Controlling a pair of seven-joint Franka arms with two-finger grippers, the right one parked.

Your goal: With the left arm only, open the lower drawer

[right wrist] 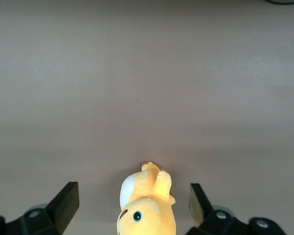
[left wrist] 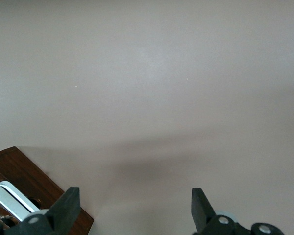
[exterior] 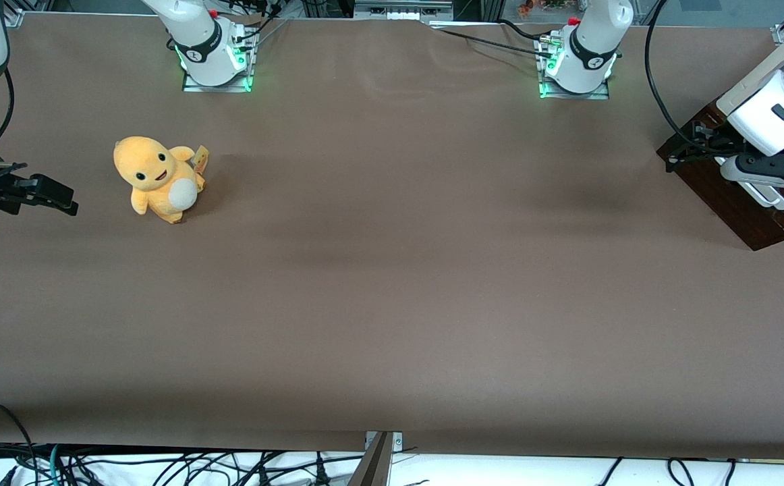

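Note:
The lower drawer's dark brown front point(exterior: 756, 223) shows at the working arm's end of the table, partly cut off by the picture's edge. Its white bar handle point(exterior: 766, 196) lies under the left arm point(exterior: 780, 111). The black gripper point(exterior: 685, 154) hangs over the brown corner that points toward the table's middle, past the handle. In the left wrist view the gripper point(left wrist: 134, 208) is open with only bare table between its fingers. One finger point(left wrist: 68, 205) is over the drawer front's corner point(left wrist: 34, 183), and the handle point(left wrist: 7, 196) lies beside it, untouched.
A yellow plush toy point(exterior: 156, 179) point(right wrist: 147, 205) sits on the brown table point(exterior: 392, 270) toward the parked arm's end. Two arm bases lit green point(exterior: 213, 61) point(exterior: 577, 67) stand along the edge farthest from the front camera.

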